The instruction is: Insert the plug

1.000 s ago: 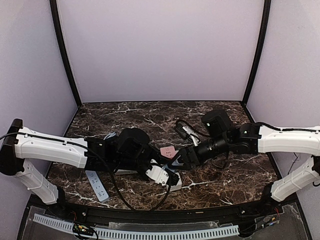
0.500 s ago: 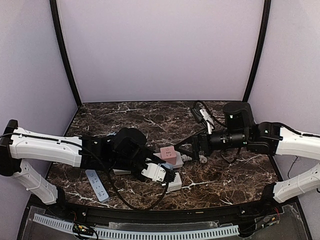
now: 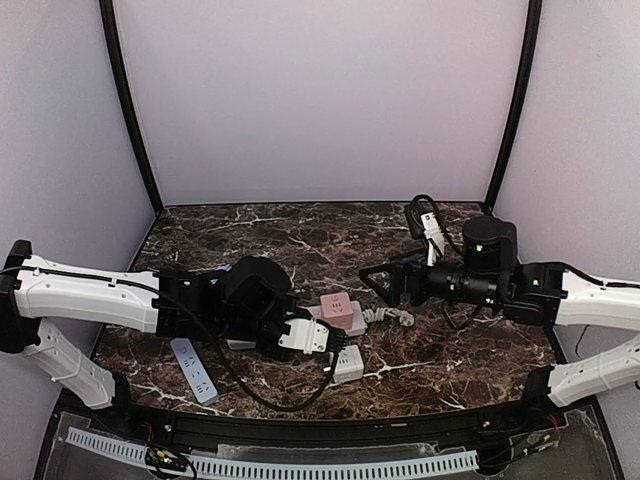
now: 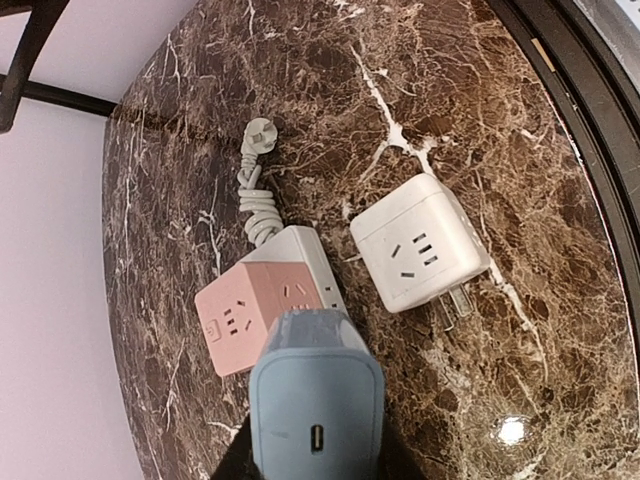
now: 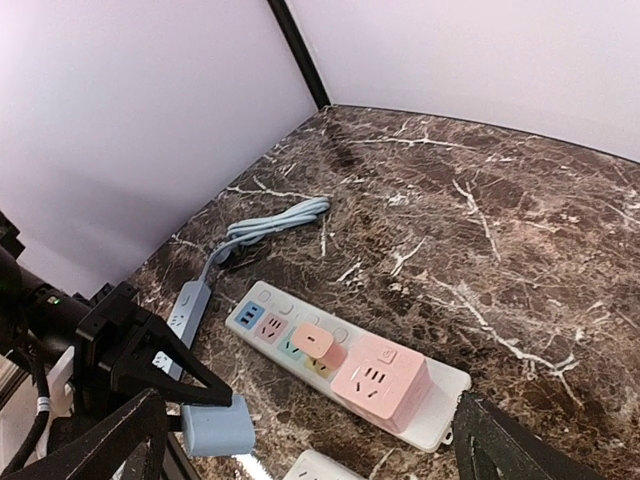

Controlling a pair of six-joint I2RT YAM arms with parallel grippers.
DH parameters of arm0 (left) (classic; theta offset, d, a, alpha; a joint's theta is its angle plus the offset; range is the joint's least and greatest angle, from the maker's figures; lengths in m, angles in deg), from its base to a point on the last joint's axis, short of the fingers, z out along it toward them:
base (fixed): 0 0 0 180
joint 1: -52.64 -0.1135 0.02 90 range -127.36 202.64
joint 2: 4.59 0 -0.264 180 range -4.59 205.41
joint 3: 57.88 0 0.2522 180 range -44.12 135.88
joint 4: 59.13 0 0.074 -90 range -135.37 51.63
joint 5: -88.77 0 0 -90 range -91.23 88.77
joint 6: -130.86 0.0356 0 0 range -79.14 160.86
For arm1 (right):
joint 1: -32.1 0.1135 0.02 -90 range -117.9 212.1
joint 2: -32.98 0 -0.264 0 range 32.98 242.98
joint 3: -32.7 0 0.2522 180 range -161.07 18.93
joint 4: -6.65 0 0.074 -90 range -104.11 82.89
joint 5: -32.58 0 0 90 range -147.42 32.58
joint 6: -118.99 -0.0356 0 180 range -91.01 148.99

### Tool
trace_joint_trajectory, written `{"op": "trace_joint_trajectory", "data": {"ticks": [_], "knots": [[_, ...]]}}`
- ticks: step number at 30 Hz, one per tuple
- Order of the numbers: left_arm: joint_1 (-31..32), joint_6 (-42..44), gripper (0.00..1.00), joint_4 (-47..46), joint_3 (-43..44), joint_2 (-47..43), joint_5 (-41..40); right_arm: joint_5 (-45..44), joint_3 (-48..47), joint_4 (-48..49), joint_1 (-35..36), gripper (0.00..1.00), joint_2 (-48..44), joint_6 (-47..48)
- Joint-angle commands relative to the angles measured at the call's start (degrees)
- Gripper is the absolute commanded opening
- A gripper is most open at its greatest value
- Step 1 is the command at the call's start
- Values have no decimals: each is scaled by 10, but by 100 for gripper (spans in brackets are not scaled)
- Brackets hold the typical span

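My left gripper (image 3: 300, 337) is shut on a pale blue charger plug (image 4: 315, 400), held well above the table in front of the white power strip (image 5: 262, 322). The plug also shows in the right wrist view (image 5: 215, 428). A pink cube socket (image 3: 337, 308) sits on the strip's right end, with a small pink adapter (image 5: 318, 345) plugged in beside it. In the left wrist view the plug hangs over the pink cube's (image 4: 240, 318) near edge. My right gripper (image 3: 385, 285) is open and empty, raised to the right of the pink cube.
A white cube adapter (image 3: 347, 365) lies on its side just right of the blue plug, prongs out. A blue-grey power strip (image 3: 193, 370) lies at the front left, its blue cable (image 5: 270, 225) behind it. A coiled white cord (image 4: 258, 195) lies right of the pink cube.
My right arm has drawn back to the right and up, away from the pink cube. My left gripper with the blue plug has shifted slightly left and back.
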Motion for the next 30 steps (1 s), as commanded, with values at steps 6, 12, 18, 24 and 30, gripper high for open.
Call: {"op": "trace_joint_trajectory", "data": {"ticks": [6, 12, 18, 24, 30], "knots": [[2, -65, 1, -2, 9, -11, -47, -114, 46, 66, 30, 99, -18, 1], [-5, -94, 1, 3, 12, -14, -57, -157, 35, 85, 80, 99, 2, -32], [-17, -143, 1, 80, 53, -17, -10, -192, 21, 63, 122, 98, 17, -41], [-29, -163, 1, 87, 39, -48, 22, -193, 42, 48, 124, 99, -48, -59], [-62, -175, 1, 145, 50, -64, 83, -201, 60, 50, 125, 99, -79, -55]]}}
